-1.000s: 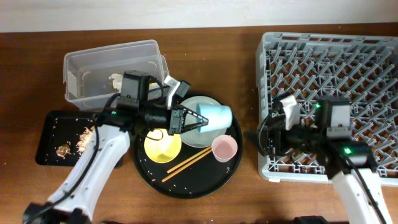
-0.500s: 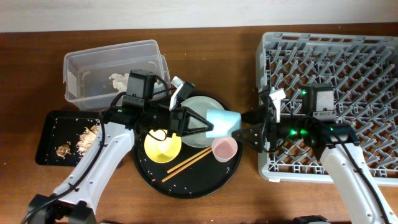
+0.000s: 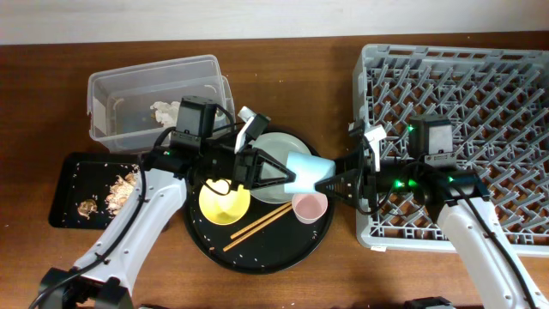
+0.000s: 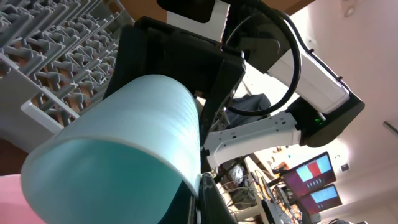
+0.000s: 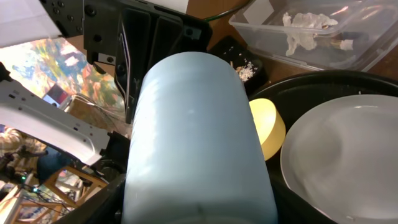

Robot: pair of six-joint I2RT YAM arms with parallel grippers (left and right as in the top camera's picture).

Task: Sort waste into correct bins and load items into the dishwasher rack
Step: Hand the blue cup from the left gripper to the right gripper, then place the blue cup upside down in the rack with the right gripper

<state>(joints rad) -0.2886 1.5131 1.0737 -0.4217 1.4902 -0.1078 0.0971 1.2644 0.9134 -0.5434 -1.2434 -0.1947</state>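
Observation:
My left gripper (image 3: 292, 174) is shut on the small light-blue cup (image 3: 307, 169) and holds it on its side above the round black tray's right half. The cup fills the lower left of the left wrist view (image 4: 118, 143). My right gripper (image 3: 327, 183) is open, with its fingers on either side of the cup's far end (image 5: 196, 137). The grey-green plate (image 3: 274, 144), yellow bowl (image 3: 225, 200), pink cup (image 3: 309, 204) and wooden chopsticks (image 3: 257, 225) lie on the round tray. The grey dishwasher rack (image 3: 463, 86) stands at the right.
The round black tray (image 3: 257, 255) sits mid-table. The clear tub (image 3: 154, 75) at the back left holds white tissue (image 3: 163, 109). The shallow black tray (image 3: 62, 184) at the left holds beige food scraps (image 3: 111, 190).
My left gripper held the blue cup nearly in place over the tray. My right gripper swung left from the rack and now has its fingers round the cup.

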